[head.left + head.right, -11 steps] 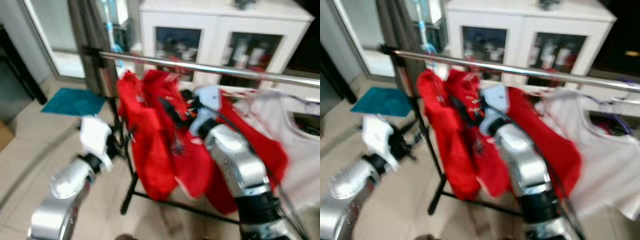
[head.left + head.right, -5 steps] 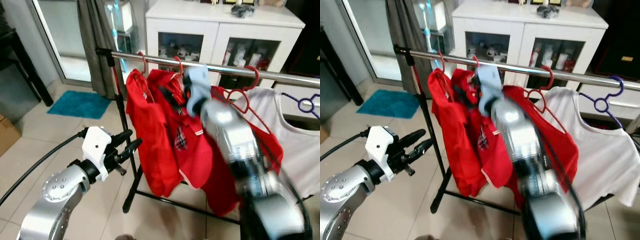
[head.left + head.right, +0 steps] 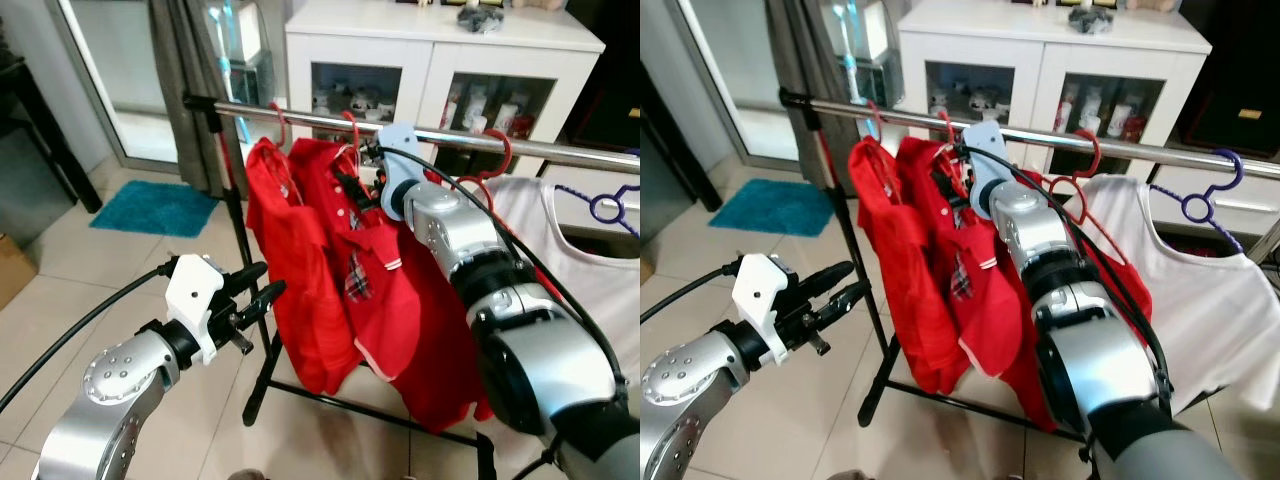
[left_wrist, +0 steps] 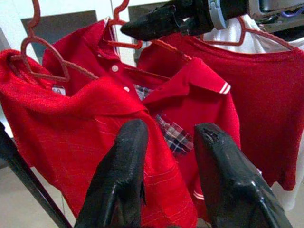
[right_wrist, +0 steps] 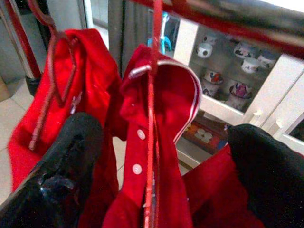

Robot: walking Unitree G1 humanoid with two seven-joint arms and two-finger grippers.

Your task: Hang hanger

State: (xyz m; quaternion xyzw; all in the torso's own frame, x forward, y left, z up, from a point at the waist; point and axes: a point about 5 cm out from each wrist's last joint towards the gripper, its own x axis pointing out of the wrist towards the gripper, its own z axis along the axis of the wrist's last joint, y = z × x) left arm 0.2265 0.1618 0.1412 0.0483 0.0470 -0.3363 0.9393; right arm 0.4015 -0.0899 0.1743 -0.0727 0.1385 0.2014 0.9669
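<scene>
The right pincer point(image 5: 152, 156), fingers apart, straddles the red hanger point(image 5: 153, 85) hooked on the chrome rail point(image 3: 440, 135) above it. Withdrawing crookedly could snag the hook. The left pincer point(image 3: 255, 285), apart, idles below.

1. My left tool point(image 3: 255, 292) has open air before it, short of the red shirts point(image 3: 300, 260).
2. My right tool point(image 5: 156, 156) straddles a red hanger point(image 5: 153, 95); the rail point(image 3: 560, 152) blocks above.
3. A white shirt point(image 3: 1200, 290) crowds the rail's right.
</scene>
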